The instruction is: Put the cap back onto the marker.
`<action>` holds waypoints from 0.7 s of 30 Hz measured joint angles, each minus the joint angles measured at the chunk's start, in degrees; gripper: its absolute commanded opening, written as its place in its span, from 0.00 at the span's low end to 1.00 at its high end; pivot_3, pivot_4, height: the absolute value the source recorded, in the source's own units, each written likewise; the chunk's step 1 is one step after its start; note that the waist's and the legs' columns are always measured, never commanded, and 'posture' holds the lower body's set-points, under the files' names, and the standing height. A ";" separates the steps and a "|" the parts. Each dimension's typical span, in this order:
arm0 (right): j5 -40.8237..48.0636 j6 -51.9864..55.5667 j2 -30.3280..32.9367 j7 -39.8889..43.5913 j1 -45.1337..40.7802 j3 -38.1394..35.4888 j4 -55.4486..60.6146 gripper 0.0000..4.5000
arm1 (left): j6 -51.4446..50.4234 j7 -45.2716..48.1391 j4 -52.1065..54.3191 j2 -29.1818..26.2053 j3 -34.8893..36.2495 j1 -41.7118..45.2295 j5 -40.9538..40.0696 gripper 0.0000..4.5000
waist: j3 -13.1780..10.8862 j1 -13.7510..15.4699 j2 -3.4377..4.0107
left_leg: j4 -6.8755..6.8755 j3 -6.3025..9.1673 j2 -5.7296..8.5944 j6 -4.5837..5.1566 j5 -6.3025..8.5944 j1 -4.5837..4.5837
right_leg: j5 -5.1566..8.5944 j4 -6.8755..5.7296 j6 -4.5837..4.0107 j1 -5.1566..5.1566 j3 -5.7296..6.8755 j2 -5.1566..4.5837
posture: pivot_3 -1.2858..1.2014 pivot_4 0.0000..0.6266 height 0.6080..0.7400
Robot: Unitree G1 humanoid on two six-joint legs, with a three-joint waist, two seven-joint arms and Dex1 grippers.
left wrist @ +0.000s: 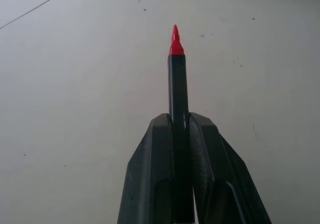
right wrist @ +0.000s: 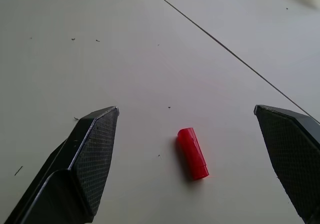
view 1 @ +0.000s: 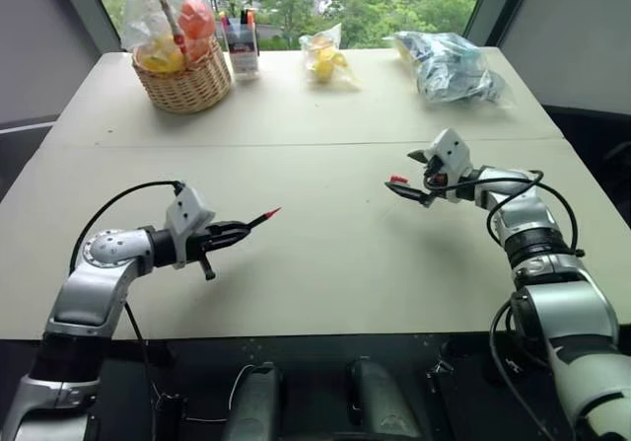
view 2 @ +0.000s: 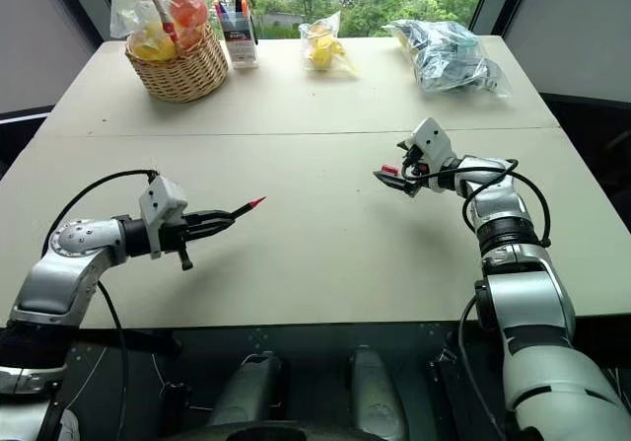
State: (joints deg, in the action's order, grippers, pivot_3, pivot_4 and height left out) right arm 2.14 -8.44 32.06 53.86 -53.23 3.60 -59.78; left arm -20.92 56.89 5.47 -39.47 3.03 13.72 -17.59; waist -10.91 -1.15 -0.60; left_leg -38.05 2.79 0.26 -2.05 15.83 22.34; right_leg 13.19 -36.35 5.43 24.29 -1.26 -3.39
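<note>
My left gripper (view 1: 237, 230) hovers over the near left of the table, shut on the black barrel of the marker (view 1: 258, 220). In the left wrist view the marker (left wrist: 177, 98) sticks out between the fingers, its bare red tip pointing away toward the table's middle. The cap (view 1: 398, 179), a small red cylinder, lies on its side on the table at centre right. My right gripper (view 1: 406, 173) hangs just over it, open. In the right wrist view the cap (right wrist: 193, 153) rests between the two spread fingers (right wrist: 95, 149), touching neither.
On the white table (view 1: 315, 283), along the far edge, stand a wicker basket (view 1: 184, 76) of bagged fruit, a holder of coloured markers (view 1: 242, 41), a yellow bag (view 1: 325, 56) and a blue plastic bag (view 1: 449, 66). A seam crosses the tabletop.
</note>
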 measured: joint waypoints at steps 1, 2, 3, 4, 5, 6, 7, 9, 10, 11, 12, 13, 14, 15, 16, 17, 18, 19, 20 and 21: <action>-0.69 -0.68 -0.02 -0.22 -0.38 0.02 -1.76 1.00 | 0.00 -0.32 0.34 0.00 0.08 -0.30 -0.01 0.01 | 0.00 -0.02 0.00 | 0.01 0.00 0.00 0.00 0.00 0.00 | 0.00 0.00 0.00 0.00 0.00 0.00 | 0.52 0.24 1.00; -1.20 -1.13 -0.11 -0.42 -0.65 0.06 -3.20 1.00 | 0.00 -0.67 0.64 0.00 0.11 -0.61 -0.02 0.01 | 0.00 -0.04 0.00 | 0.01 0.00 0.00 0.00 0.00 0.00 | 0.00 0.00 0.00 0.00 0.00 0.00 | 0.52 0.24 1.00; -1.47 -1.46 -0.16 -0.63 -0.78 0.06 -4.65 1.00 | 0.00 -0.89 1.00 0.00 0.14 -0.96 -0.02 0.01 | 0.00 -0.05 0.00 | 0.01 0.00 0.00 0.00 0.00 0.00 | 0.00 0.00 0.00 0.00 0.00 0.00 | 0.52 0.24 1.00; -1.60 -1.52 -0.29 -0.70 -0.92 0.03 -5.48 1.00 | 0.00 -1.05 1.23 -0.01 0.20 -1.30 -0.03 0.01 | 0.00 -0.08 0.00 | 0.01 -0.01 0.00 0.00 0.00 0.00 | 0.00 0.00 0.00 0.00 -0.01 0.00 | 0.52 0.24 1.00; -1.83 -1.52 -0.54 -0.79 -1.13 -0.03 -6.43 1.00 | 0.00 -1.26 1.49 -0.01 0.26 -1.76 -0.04 0.01 | 0.00 -0.08 0.00 | 0.01 -0.01 0.00 0.00 0.00 0.00 | 0.00 0.00 0.00 0.00 -0.01 0.00 | 0.52 0.24 1.00; -1.92 -1.51 -0.79 -1.06 -1.35 -0.09 -7.43 1.00 | 0.00 -1.55 1.51 -0.01 0.25 -2.01 -0.05 0.01 | 0.00 -0.11 0.00 | 0.02 -0.01 0.00 0.00 0.00 -0.01 | 0.00 0.00 0.00 0.01 -0.01 0.01 | 0.52 0.24 1.00; -1.96 -1.51 -0.93 -1.33 -1.42 -0.19 -8.11 1.00 | 0.00 -1.85 1.53 -0.01 0.26 -2.09 -0.05 0.01 | 0.00 -0.10 0.00 | 0.02 0.00 0.00 0.00 0.00 -0.01 | -0.01 -0.01 -0.01 0.01 -0.01 0.01 | 0.52 0.24 1.00; -2.01 -1.50 -1.30 -1.76 -1.69 -0.43 -9.17 1.00 | 0.00 -2.19 1.76 -0.01 0.31 -2.21 -0.05 0.01 | 0.00 -0.13 0.00 | 0.02 -0.01 0.00 0.00 0.00 -0.01 | -0.01 -0.01 -0.01 0.01 -0.01 0.01 | 0.52 0.24 1.00; -2.02 -1.47 -1.42 -1.86 -1.90 -0.60 -9.44 1.00 | 0.00 -2.29 1.88 -0.02 0.31 -2.23 -0.05 0.01 | 0.00 -0.14 0.01 | 0.02 -0.01 0.00 0.00 0.00 -0.01 | -0.01 -0.01 -0.01 0.01 -0.01 0.01 | 0.52 0.24 1.00; -2.02 -1.39 -1.60 -1.97 -2.17 -0.72 -9.73 1.00 | 0.01 -2.36 1.93 -0.02 0.31 -2.23 -0.05 0.01 | 0.00 -0.15 0.00 | 0.02 -0.01 0.00 0.00 0.00 -0.01 | -0.01 -0.01 -0.01 0.01 -0.01 0.01 | 0.52 0.24 1.00; -2.01 -1.17 -1.80 -2.05 -2.41 -0.88 -9.89 1.00 | 0.01 -2.40 1.95 -0.02 0.31 -2.23 -0.05 0.01 | 0.00 -0.16 0.00 | 0.02 -0.01 0.00 0.00 0.00 -0.01 | -0.01 -0.01 -0.01 0.01 -0.01 0.01 | 0.52 0.24 1.00; -2.00 -0.81 -1.93 -2.14 -2.70 -0.97 -10.21 1.00 | 0.01 -2.41 1.95 -0.02 0.31 -2.23 -0.05 0.01 | 0.00 -0.15 0.01 | 0.02 -0.01 0.00 0.00 0.00 -0.01 | -0.01 -0.01 -0.01 0.02 -0.01 0.01 | 0.52 0.24 1.00; -1.99 -0.49 -2.03 -2.21 -2.83 -1.22 -10.33 1.00 | 0.01 -2.44 1.95 -0.02 0.31 -2.23 -0.05 0.01 | 0.00 -0.14 0.01 | 0.02 -0.01 0.00 0.00 0.00 -0.01 | -0.01 -0.01 -0.01 0.02 -0.01 0.01 | 0.52 0.24 1.00; -1.96 -0.22 -2.19 -2.27 -2.87 -1.67 -10.37 1.00 | 0.02 -2.47 1.95 -0.02 0.31 -2.23 -0.05 0.01 | 0.00 -0.14 0.01 | 0.03 -0.01 0.00 0.00 0.00 -0.01 | -0.01 -0.01 -0.01 0.02 -0.01 0.01 | 0.52 0.24 1.00; -1.88 0.21 -2.42 -2.31 -2.95 -2.02 -10.49 1.00 | 0.02 -2.56 1.95 -0.02 0.31 -2.23 -0.05 0.01 | 0.00 -0.14 0.01 | 0.02 -0.02 0.00 0.00 0.00 -0.01 | -0.01 -0.01 -0.01 0.02 -0.01 0.01 | 0.52 0.24 1.00; -1.81 0.83 -2.72 -2.32 -3.08 -2.30 -10.76 1.00 | 0.02 -2.73 1.95 -0.02 0.31 -2.23 -0.04 0.01 | 0.00 -0.14 0.01 | 0.03 -0.02 0.00 0.00 0.00 -0.01 | -0.01 -0.01 -0.01 0.01 -0.02 0.01 | 0.52 0.24 1.00; -1.78 1.41 -3.04 -2.32 -3.11 -2.44 -10.88 1.00 | 0.02 -2.87 1.95 -0.02 0.30 -2.23 -0.04 0.01 | 0.00 -0.15 0.01 | 0.02 -0.01 0.00 0.00 0.00 -0.01 | -0.01 -0.01 -0.01 0.01 -0.01 0.01 | 0.52 0.24 1.00; -1.77 1.92 -3.33 -2.32 -3.11 -2.71 -10.98 1.00 | 0.03 -2.95 1.95 -0.02 0.30 -2.23 -0.04 0.01 | 0.00 -0.15 0.01 | 0.02 -0.01 0.00 0.00 0.00 -0.01 | -0.01 -0.01 -0.01 0.01 -0.01 0.01 | 0.52 0.24 1.00; -1.55 2.30 -3.66 -2.31 -3.12 -3.16 -11.28 1.00 | 0.04 -3.01 1.95 -0.02 0.30 -2.23 -0.03 0.01 | 0.00 -0.15 0.01 | 0.03 -0.02 0.00 0.00 0.00 -0.01 | -0.01 -0.01 -0.01 0.01 -0.01 0.01 | 0.52 0.24 1.00; -1.30 2.94 -3.78 -2.24 -3.15 -3.61 -11.40 1.00 | 0.09 -3.05 1.96 -0.02 0.30 -2.23 0.00 0.01 | 0.00 -0.15 0.01 | 0.03 -0.02 0.00 0.00 0.00 -0.01 | -0.01 -0.01 -0.01 0.02 -0.02 0.01 | 0.52 0.24 1.00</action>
State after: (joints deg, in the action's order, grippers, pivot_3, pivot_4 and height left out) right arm 0.84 -5.50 28.28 51.61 -56.37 -0.01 -71.18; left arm -20.84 53.84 7.42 -39.50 3.33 11.49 -17.59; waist -10.91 -1.30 -0.60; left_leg -38.02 2.78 0.26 -2.05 15.83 22.33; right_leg 13.18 -36.36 5.41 24.31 -1.27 -3.38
